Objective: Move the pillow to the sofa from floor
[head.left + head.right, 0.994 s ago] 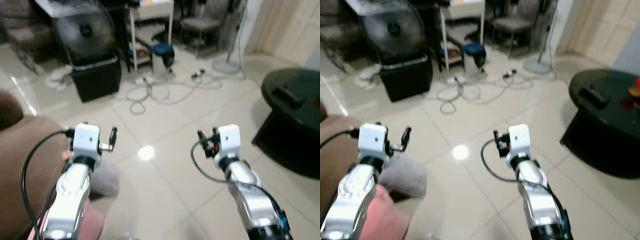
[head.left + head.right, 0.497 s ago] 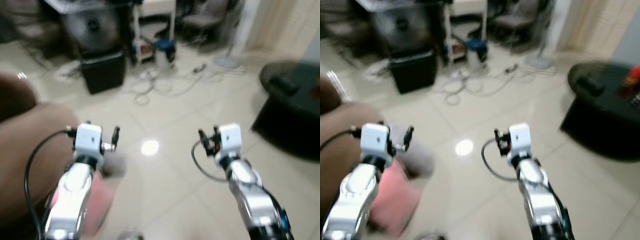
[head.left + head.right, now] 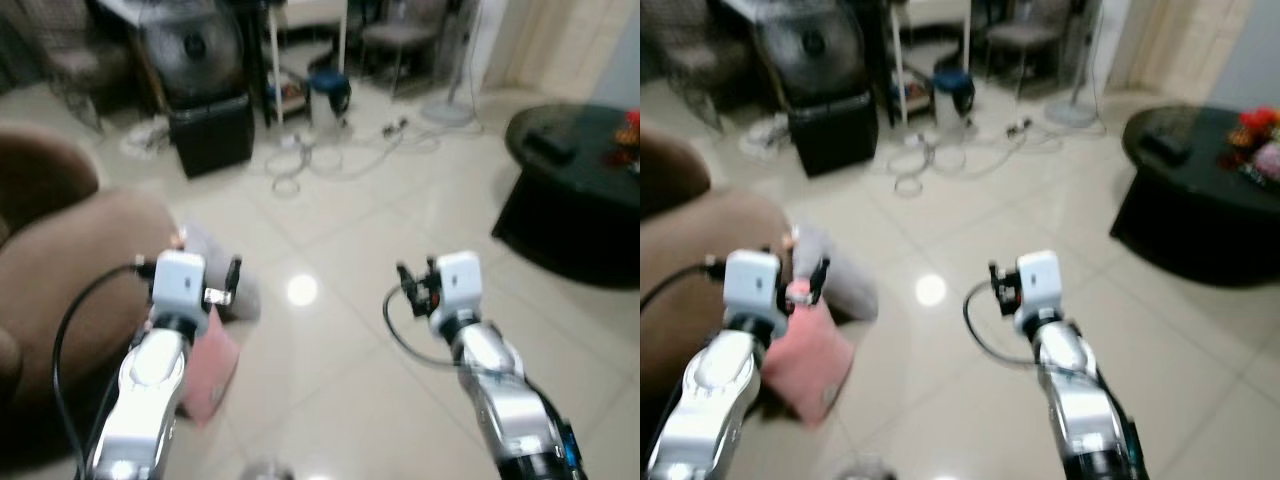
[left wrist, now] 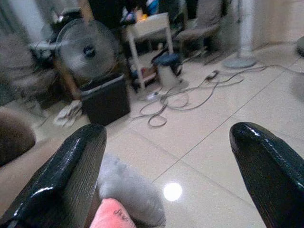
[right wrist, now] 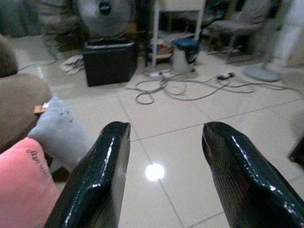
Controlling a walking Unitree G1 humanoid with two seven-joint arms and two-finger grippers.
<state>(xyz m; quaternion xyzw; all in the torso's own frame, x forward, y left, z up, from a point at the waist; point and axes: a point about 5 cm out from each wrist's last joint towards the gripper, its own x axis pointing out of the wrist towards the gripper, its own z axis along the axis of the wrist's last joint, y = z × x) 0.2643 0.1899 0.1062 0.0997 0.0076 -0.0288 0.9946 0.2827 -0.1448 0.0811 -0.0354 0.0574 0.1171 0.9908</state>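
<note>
Looking down from the head camera, I have both arms raised over the tiled floor (image 3: 340, 370), neither touching anything. My left gripper (image 4: 166, 166) has its fingers spread wide with nothing between them; my right gripper (image 5: 164, 161) is parted as well, less widely, and also empty. Two pillows lie on the floor just below and ahead of the left gripper: a pink pillow (image 3: 805, 365) nearer to it, and a grey pillow (image 3: 830, 270) just beyond, the two touching or overlapping. Both rest against the edge of the brown sofa (image 3: 70, 260), which sits to the outer side of the left gripper. There seems to be dark lettering on the pink one, though it is too blurred to read. Well ahead of both grippers stand one fan (image 3: 190, 45), one black box (image 3: 212, 132) and loose cables (image 3: 330, 160). Off to the right gripper's outer side is one dark round table (image 3: 570, 190).
</note>
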